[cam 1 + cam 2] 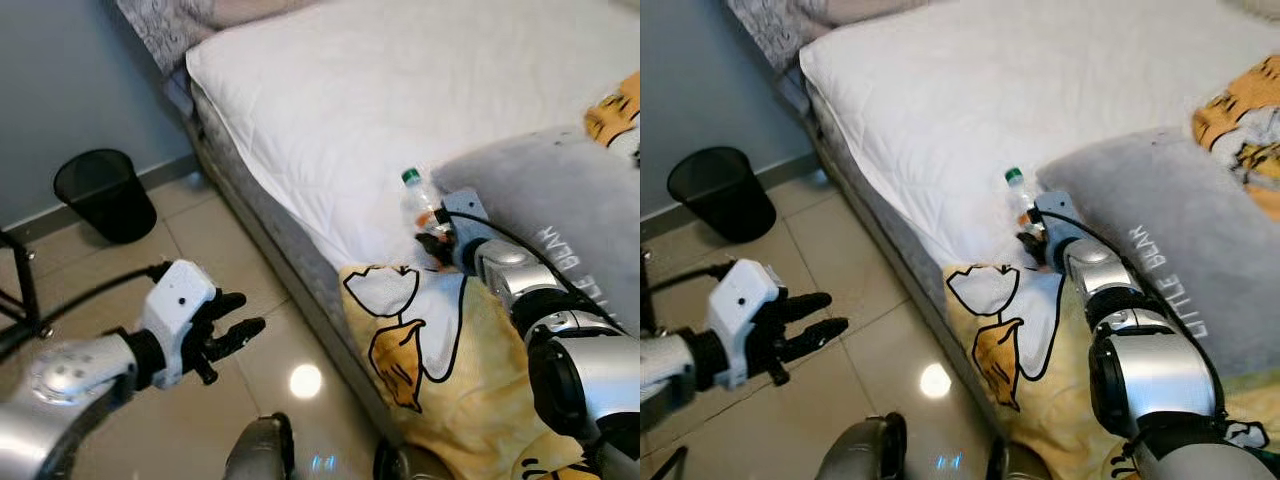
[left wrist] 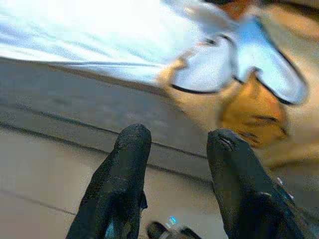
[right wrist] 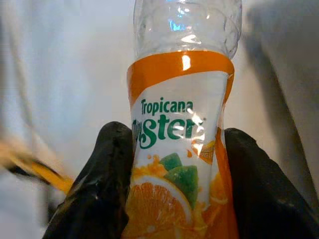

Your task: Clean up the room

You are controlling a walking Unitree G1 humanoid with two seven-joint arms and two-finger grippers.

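Bottle: held above bed, green cap up.
Right gripper: pinching bottle; wrist view reads "Tropicana".
Left gripper: spread, over floor.

Glossy tiled floor, grey wall

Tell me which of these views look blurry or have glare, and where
Left wrist view: blurred yellow blanket and overexposed bed sheet behind the left pincer. Right wrist view: sharp bottle label, soft background, right pincer closed on it. Eye views: a lamp's glare spot on the floor tile.
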